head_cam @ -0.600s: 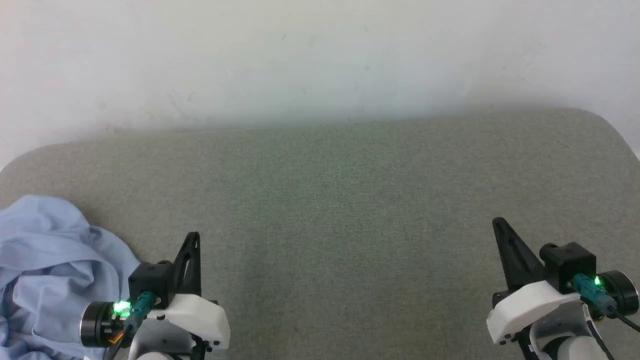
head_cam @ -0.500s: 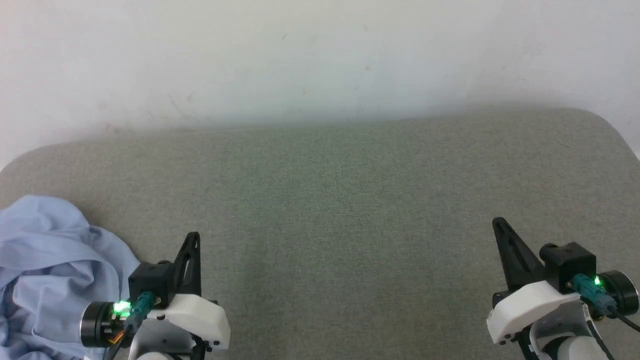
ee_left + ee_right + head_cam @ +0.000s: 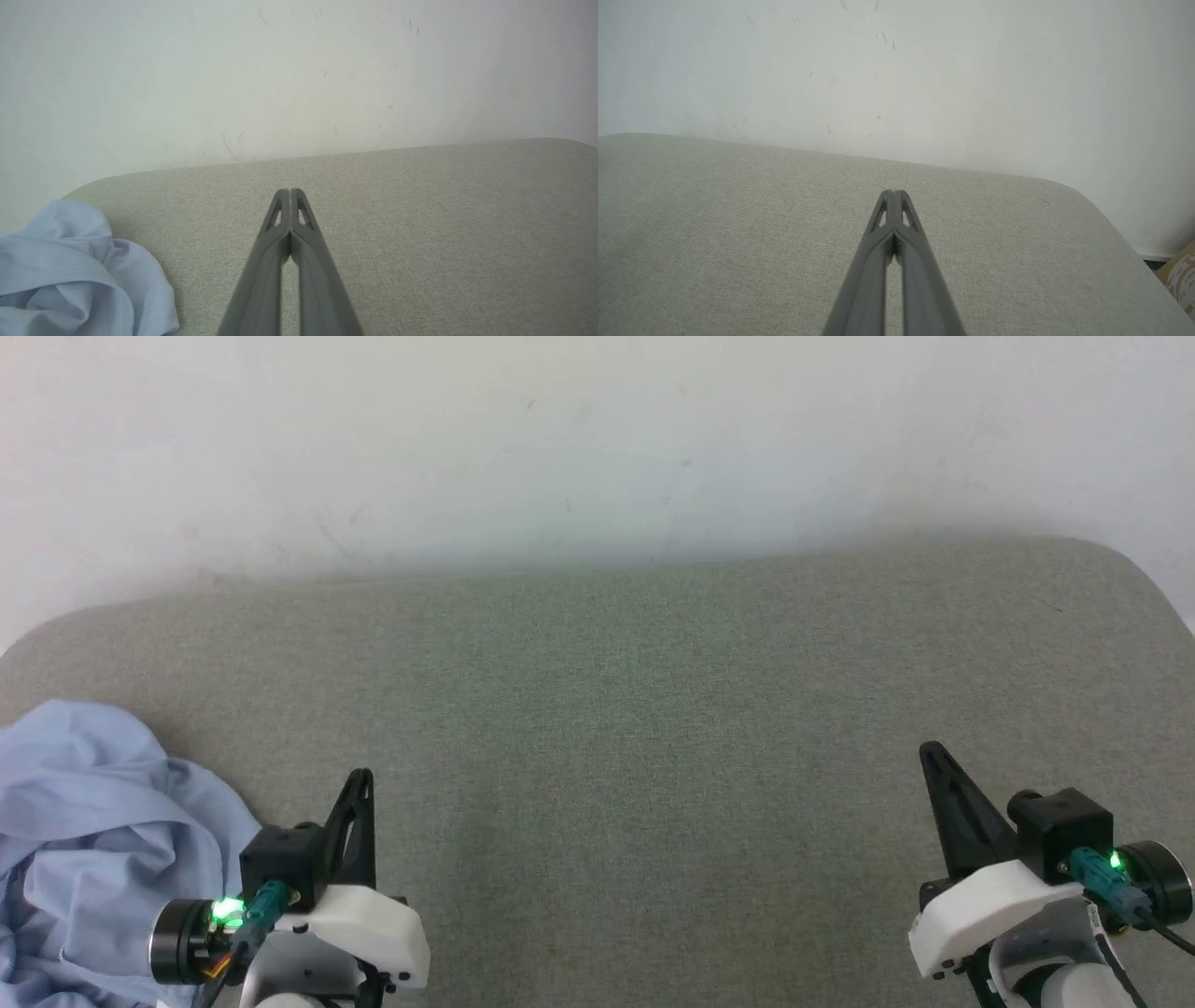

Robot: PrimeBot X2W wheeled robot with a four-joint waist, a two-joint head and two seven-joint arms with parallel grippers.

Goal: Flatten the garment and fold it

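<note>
The left gripper (image 3: pixel 362 779) and the right gripper (image 3: pixel 930 751) are pinched tight on nothing, and the soft light blue T-shirt (image 3: pixel 93 821) lies bunched up at the left edge of the flat grey cloth surface (image 3: pixel 653 709), so a clumsy tug could pull it off.

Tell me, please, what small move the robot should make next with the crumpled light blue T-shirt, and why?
Probably open the left gripper and swing it left toward the crumpled light blue thin-fabric garment. Its jaws are shut and empty, and the garment lies bunched at the left edge of the grey woven cushion, beside that gripper, far from the right gripper.
</note>
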